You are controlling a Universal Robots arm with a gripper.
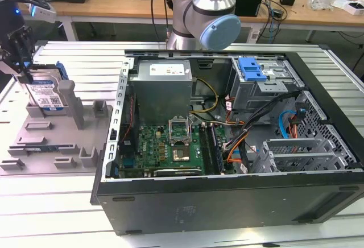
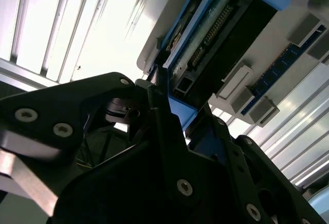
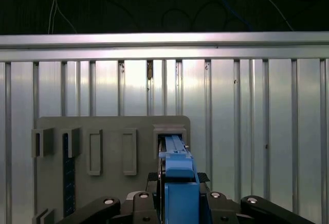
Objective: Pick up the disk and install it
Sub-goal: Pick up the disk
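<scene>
The gripper (image 1: 24, 69) is down on the top edge of the disk (image 1: 46, 95), its fingers (image 3: 154, 179) pinched narrow against the blue frame on both sides, with no gap showing in the first wrist view. The disk stands upright in a slot of the grey holder (image 1: 34, 145) at the exterior view's left, well apart from the open computer case (image 1: 227, 194). It looks seated in the slot, not yet lifted. A clean lift likely means pulling straight up along the slot, grip centred, no tilt toward the grey post (image 1: 71, 103) just beside it.
</scene>
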